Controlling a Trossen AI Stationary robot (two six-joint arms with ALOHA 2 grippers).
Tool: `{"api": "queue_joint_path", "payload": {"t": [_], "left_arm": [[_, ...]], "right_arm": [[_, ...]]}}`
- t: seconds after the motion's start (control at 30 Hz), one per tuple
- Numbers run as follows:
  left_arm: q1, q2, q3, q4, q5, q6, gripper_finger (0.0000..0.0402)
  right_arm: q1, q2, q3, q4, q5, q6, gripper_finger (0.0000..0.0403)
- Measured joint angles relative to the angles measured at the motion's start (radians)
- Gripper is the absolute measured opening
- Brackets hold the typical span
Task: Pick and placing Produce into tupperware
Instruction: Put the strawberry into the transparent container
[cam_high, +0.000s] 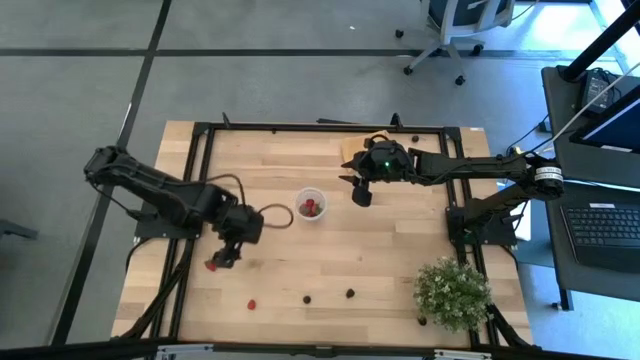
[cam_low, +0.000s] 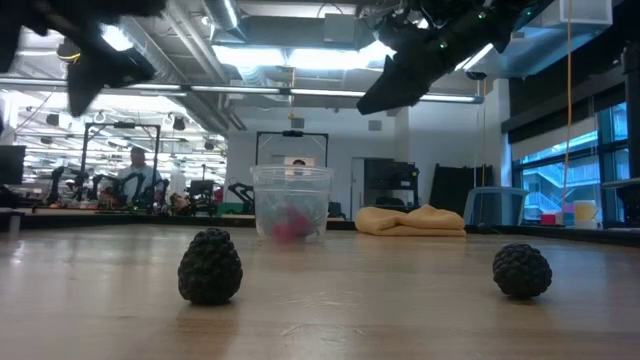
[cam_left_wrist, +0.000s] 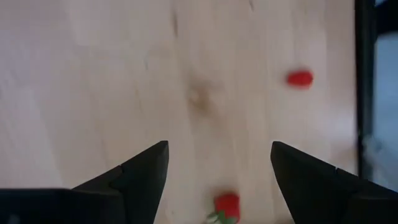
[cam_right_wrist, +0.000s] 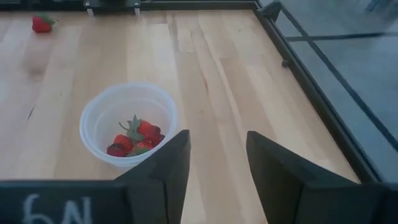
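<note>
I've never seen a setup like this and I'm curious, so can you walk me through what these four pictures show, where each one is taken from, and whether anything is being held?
Two dark robot arms work at a pale wooden table. One picture looks straight down from above, one looks level across the tabletop, and two come from cameras on the arms' wrists.

Mid-table stands a small round translucent-white plastic tub with a few red strawberry-like fruits inside. Loose on the wood lie a bright red strawberry piece, another red piece and two dark maroon bumpy berries. An orange-yellow folded cloth and a bushy green plant with white flowers sit off to the side.

The left gripper is open, empty, over the strawberry. The right gripper hovers near the tub, jaws apart, holding nothing.
</note>
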Motion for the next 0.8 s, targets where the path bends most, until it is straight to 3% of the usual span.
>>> {"api": "queue_joint_path", "payload": {"t": [0.27, 0.5, 0.8], "left_arm": [[-0.218, 0.011, 0.000, -0.031, -0.104, 0.053, 0.0257], [-0.347, 0.092, -0.023, -0.068, -0.091, -0.097, 0.0253], [-0.472, 0.084, -0.202, 0.056, -0.102, -0.258, 0.0253]], "right_arm": [[0.000, 0.000, 0.000, 0.000, 0.000, 0.084, 0.0161], [0.000, 0.000, 0.000, 0.001, 0.000, 0.139, 0.0161], [0.000, 0.000, 0.000, 0.001, 0.000, 0.209, 0.0161]]}}
